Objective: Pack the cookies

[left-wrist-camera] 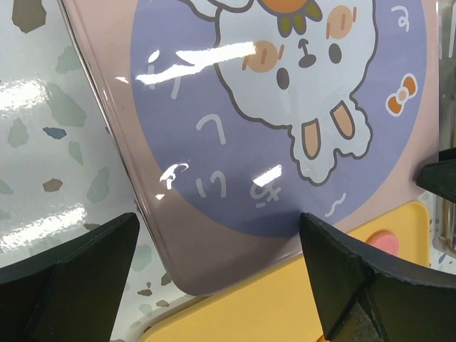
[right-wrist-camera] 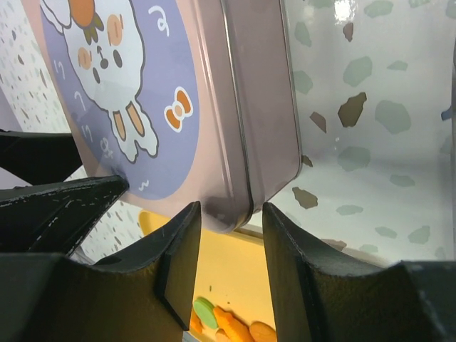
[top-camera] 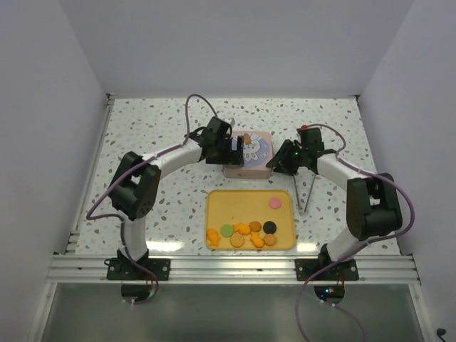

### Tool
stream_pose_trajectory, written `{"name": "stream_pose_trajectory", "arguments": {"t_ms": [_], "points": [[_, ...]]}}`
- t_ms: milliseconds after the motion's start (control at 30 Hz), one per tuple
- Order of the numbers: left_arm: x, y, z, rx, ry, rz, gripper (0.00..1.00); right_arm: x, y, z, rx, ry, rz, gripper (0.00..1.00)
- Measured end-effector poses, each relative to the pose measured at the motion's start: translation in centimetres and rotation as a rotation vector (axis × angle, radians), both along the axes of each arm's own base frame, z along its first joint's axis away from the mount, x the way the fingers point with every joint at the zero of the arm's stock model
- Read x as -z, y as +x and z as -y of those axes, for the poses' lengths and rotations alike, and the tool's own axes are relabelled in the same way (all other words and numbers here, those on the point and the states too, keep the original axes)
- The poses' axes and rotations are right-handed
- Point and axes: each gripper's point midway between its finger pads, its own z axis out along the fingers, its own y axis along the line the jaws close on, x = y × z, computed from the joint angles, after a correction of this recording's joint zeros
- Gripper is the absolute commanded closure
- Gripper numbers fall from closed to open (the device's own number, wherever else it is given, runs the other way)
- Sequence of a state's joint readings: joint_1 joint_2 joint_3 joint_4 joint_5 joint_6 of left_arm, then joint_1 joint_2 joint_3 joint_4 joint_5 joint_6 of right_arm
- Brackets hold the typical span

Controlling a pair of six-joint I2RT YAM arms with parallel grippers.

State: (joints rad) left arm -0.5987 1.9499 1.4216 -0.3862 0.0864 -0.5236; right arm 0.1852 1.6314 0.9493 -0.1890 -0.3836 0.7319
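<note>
Tray (top-camera: 246, 205): cookies (top-camera: 242, 229) mostly along near edge | tin (top-camera: 246, 171): lid (left-wrist-camera: 214, 107) apparently on

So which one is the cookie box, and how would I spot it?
Find the speckled table, then the yellow tray of cookies in its middle. Just behind the tray, on its far side, sits the tin. It is the only pink box, with a white cartoon animal in a purple circle on its lid.
</note>
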Motion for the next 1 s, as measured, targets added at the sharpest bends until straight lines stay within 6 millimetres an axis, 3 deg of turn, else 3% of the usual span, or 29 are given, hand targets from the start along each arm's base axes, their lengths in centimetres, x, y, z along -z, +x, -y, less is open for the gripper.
{"name": "stream_pose_trajectory", "arguments": {"t_ms": [633, 700, 733, 767, 1000], "points": [[-0.1, -1.8, -0.4, 0.006, -0.015, -0.018, 0.0, -2.4, -1.9, 0.3, -0.004, -0.004, 0.021, 0.6], [0.1, -2.4, -0.7, 0.006, 0.0, -0.031, 0.0, -3.0, -2.1, 0.4, -0.004, -0.006, 0.033, 0.65], [0.2, -2.6, -0.8, 0.004, 0.008, -0.036, 0.0, -3.3, -2.1, 0.4, -0.003, -0.004, 0.039, 0.9], [0.6, -3.0, -1.2, 0.003, 0.034, -0.047, 0.0, -3.9, -2.0, 0.4, -0.004, -0.001, 0.055, 0.94], [2.0, -4.3, -3.0, -0.015, 0.108, -0.096, 0.0, -5.9, 0.0, -0.8, 0.002, 0.073, 0.11, 1.0]]}}
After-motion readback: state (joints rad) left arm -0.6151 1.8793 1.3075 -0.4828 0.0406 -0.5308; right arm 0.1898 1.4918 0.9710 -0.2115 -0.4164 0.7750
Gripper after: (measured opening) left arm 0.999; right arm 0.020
